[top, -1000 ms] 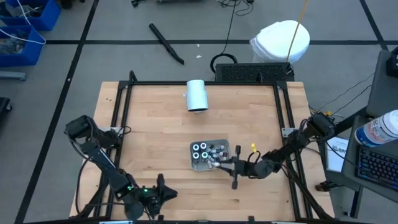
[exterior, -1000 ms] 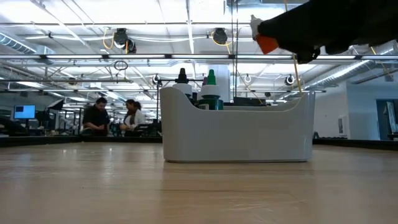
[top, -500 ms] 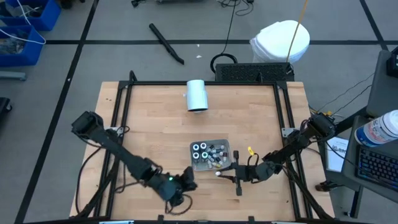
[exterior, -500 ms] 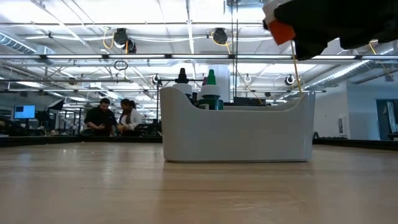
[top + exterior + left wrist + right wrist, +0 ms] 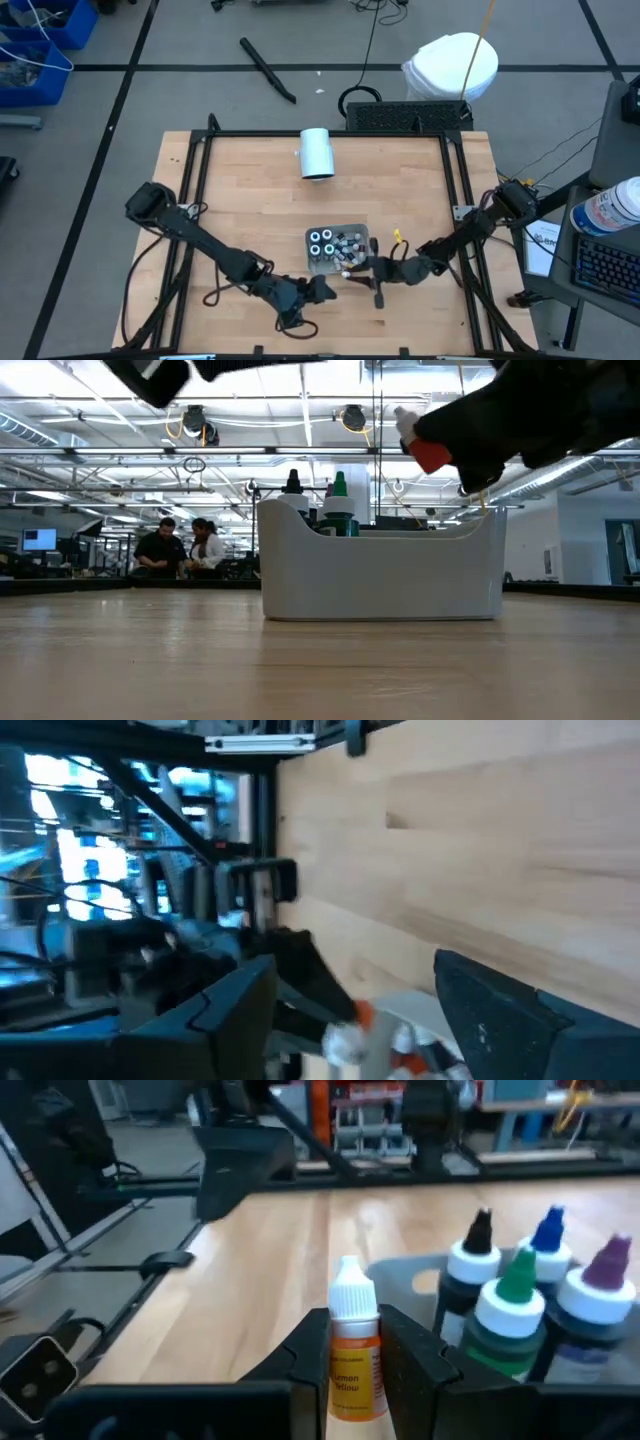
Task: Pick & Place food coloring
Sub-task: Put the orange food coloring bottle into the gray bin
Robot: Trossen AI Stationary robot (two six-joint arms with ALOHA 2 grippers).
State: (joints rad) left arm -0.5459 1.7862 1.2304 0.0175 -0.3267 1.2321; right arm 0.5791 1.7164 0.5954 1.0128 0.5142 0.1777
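Observation:
A grey tray [image 5: 352,232] in the middle of the table holds several food coloring bottles [image 5: 520,1295], standing upright with their tips above the tray's wall [image 5: 380,570]. My right gripper [image 5: 358,270] hovers just off the tray's near right corner. It is shut on one small bottle [image 5: 352,1345] that has an orange "Lemon Yellow" label and a white cap [image 5: 405,422]. My left gripper [image 5: 325,288] stands open just off the tray's near side, clear of the table. It faces the held bottle [image 5: 352,1025], with nothing between its fingers. My right gripper pinches the bottle's labelled body [image 5: 352,1380] between its two fingers. They reach in about level from the table's right. The capped end sticks out past the fingertips, tilted up toward the left [image 5: 425,445]. The bottle is lifted clear of both table and tray.
A large white cylinder [image 5: 317,153] lies on the table toward the far edge. Black frame rails [image 5: 200,170] run along the table's sides. People stand far off in the room beyond the table [image 5: 185,548]. Bare wood shows left of the tray.
My left gripper has swung from the table's near edge toward the right and up, rolling as it came, and now sits near the tray and the held bottle. My right gripper has stayed near the tray's corner, turning a little so the bottle tips.

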